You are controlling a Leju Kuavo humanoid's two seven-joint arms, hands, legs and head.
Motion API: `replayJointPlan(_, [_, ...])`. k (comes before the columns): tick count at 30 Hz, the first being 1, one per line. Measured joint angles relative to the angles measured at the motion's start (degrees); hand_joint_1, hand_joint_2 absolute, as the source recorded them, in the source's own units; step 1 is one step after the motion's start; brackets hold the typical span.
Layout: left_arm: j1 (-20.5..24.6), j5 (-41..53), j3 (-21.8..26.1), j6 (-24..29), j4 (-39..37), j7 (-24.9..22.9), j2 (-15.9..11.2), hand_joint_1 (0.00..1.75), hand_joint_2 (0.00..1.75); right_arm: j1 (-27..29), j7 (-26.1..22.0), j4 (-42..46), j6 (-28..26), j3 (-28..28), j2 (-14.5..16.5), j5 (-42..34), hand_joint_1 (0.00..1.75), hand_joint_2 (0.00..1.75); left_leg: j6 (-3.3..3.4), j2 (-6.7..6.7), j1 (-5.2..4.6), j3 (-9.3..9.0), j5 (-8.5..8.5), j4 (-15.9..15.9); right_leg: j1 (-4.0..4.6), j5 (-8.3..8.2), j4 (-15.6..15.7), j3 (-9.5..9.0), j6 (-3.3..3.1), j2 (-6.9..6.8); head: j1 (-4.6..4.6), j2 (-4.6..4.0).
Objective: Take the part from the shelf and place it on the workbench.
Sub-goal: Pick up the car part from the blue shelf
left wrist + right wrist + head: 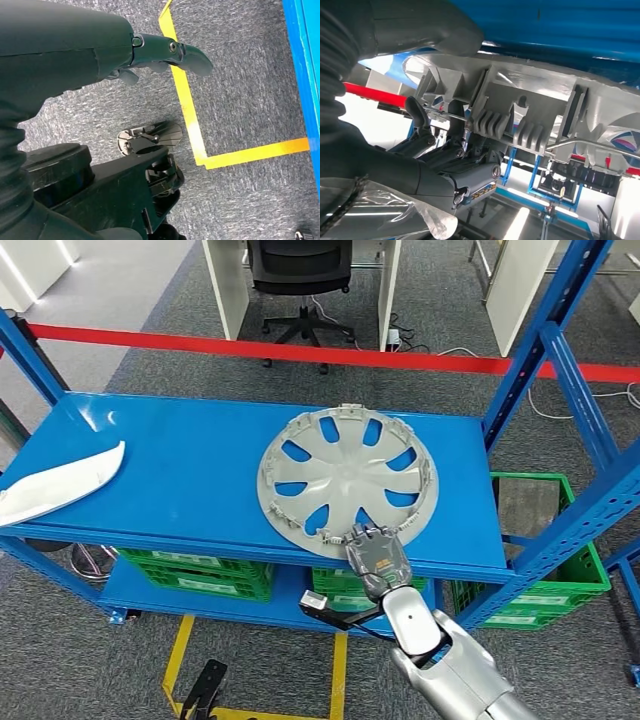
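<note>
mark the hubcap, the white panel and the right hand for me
hubcap [343,472]: head view, on its solid centre disc.
white panel [56,485]: head view, mid-surface, at the shelf's left end.
right hand [375,552]: head view, back of the hand at the hubcap's near rim.

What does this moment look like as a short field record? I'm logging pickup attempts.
part: grey wheel cover, lying flat on the blue shelf, near its front edge
right robot hand: at the cover's near rim, fingers under the rim
left robot hand: hanging over the carpet, holding nothing
other item: white panel at the shelf's left end
</note>
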State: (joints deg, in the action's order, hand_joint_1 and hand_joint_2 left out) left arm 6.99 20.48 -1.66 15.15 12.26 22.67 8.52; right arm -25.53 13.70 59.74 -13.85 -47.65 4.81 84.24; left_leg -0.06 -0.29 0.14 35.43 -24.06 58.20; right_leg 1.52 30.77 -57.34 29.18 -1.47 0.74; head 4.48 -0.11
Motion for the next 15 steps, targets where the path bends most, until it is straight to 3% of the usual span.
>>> replayJointPlan(2, [0.0, 0.0, 0.1, 0.0, 0.0, 0.0, 0.0, 0.00, 1.75, 0.2, 0.0, 0.0, 0.0, 0.0, 0.0, -0.1, 1.75, 1.75, 0.00, 0.00, 0.00, 0.00, 0.00, 0.0, 0.00, 0.00, 0.0, 0.00, 0.00, -0.01, -0.01, 0.00])
replayJointPlan(15, [0.0, 0.5, 0.8, 0.2, 0.0, 0.4, 0.1, 0.00, 1.75, 1.0, 0.0, 5.2, -0.1, 1.3, -2.4, 0.7, 1.75, 1.75, 0.00, 0.00, -0.01, 0.03, 0.00, 0.0, -0.01, 0.00, 0.0, 0.02, 0.00, 0.00, 0.00, 0.00])
